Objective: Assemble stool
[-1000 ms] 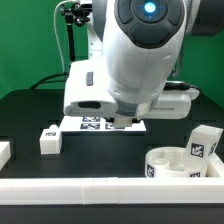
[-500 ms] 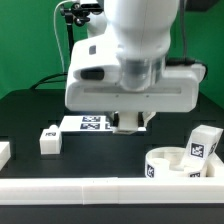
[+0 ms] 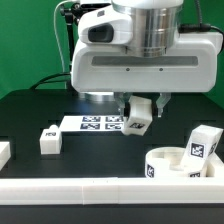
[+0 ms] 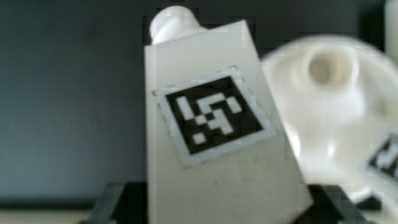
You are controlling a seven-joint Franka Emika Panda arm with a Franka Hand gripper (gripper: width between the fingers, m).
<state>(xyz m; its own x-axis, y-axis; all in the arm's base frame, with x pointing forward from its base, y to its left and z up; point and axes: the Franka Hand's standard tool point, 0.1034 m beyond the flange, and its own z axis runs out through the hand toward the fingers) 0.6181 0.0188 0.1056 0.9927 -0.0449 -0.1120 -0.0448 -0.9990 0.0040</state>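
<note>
Exterior view: the gripper (image 3: 138, 108) is clamped on a tagged stool leg (image 3: 137, 120), held tilted just above the marker board (image 3: 90, 123), likely so it clears the table (image 3: 28, 112) on its way to the round seat (image 3: 163, 158) at four o'clock.

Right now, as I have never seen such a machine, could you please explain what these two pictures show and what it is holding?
The big white machine is a robot arm. One picture comes from a camera standing off the arm; the other from a camera on its wrist. The gripper is shut on a white leg block, tilted, above the black table. Its square tag fills the wrist view. On the table lie the flat marker board, a second leg block, and a round seat with a third leg block standing in it.
</note>
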